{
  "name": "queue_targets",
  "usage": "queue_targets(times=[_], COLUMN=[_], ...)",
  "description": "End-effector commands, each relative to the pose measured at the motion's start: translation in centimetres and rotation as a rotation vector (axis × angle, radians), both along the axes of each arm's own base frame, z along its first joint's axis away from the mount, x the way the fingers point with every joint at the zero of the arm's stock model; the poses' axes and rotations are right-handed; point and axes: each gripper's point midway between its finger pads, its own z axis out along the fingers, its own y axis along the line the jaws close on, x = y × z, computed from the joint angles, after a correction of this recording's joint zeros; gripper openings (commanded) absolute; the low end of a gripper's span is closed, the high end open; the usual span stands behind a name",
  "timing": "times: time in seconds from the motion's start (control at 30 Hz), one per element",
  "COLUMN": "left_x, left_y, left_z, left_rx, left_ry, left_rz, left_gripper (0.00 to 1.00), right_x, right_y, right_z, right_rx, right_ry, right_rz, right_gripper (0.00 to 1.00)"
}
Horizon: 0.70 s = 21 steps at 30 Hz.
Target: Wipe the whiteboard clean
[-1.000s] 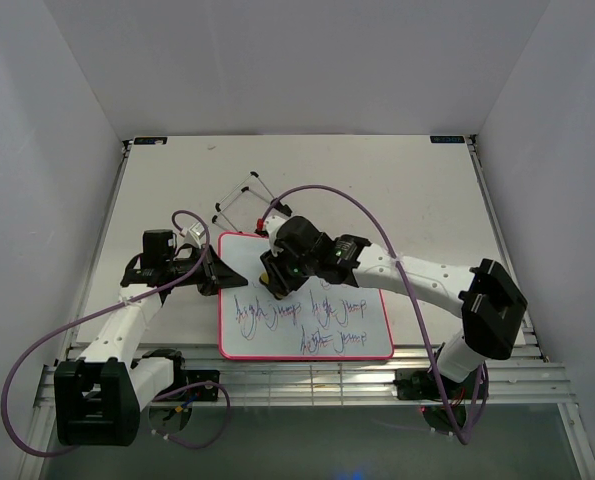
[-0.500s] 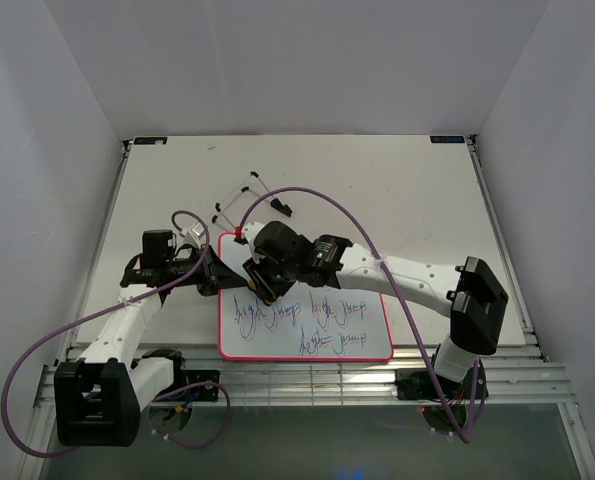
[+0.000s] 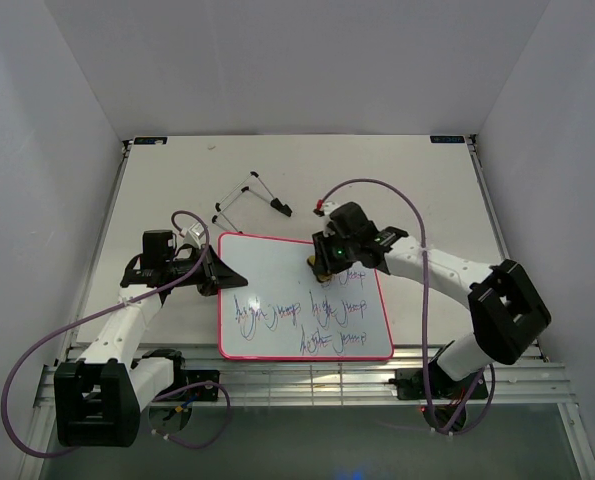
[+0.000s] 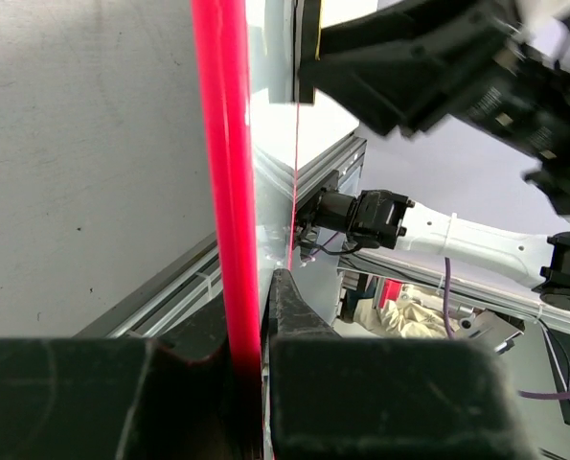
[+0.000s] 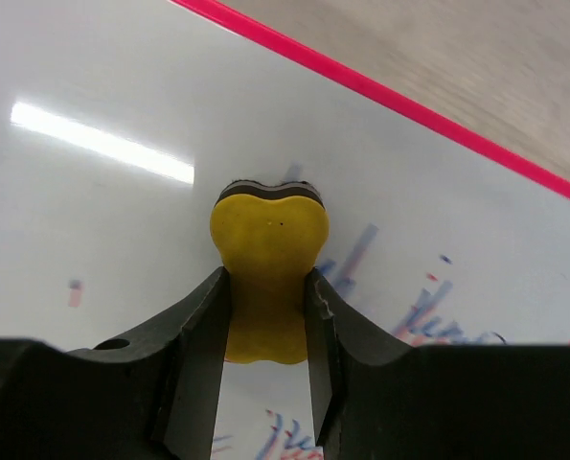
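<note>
The whiteboard, white with a pink-red rim, is held tilted near the table's front, its left side raised off the table. Blue-purple writing covers its lower half and part of the upper right. My left gripper is shut on the board's left rim, which runs as a red bar between the fingers in the left wrist view. My right gripper is shut on a yellow eraser and presses it on the board near the top right, beside smeared writing.
The black wire stand lies on the table behind the board. The table's metal front rail runs just in front of the board. White walls enclose the table on three sides.
My right gripper with the eraser moved from the board's upper left to its upper right. The top strip it crossed is white. The left arm has not moved.
</note>
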Motion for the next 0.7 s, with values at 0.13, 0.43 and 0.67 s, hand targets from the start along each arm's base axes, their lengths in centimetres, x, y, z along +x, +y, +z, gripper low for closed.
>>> queue_targets(times=[0.13, 0.43, 0.67], left_x=[2.7, 2.7, 3.4], left_y=[0.8, 0.9, 2.0], left_z=[1.4, 1.2, 0.6], left_rx=[0.104, 0.112, 0.185], left_ry=[-0.245, -0.242, -0.217], left_rz=[0.028, 0.038, 0.12], left_gripper=[0.0, 0.0, 0.0], right_x=[-4.7, -8.4, -8.8], right_y=[-5.1, 11.1, 5.6], right_z=[-5.9, 1.4, -3.7], right_rx=[-0.107, 0.048, -0.059], right_ry=[0.228, 0.144, 0.217], right_rz=[-0.011, 0.317, 0.242], right_gripper=[0.33, 0.33, 0.34])
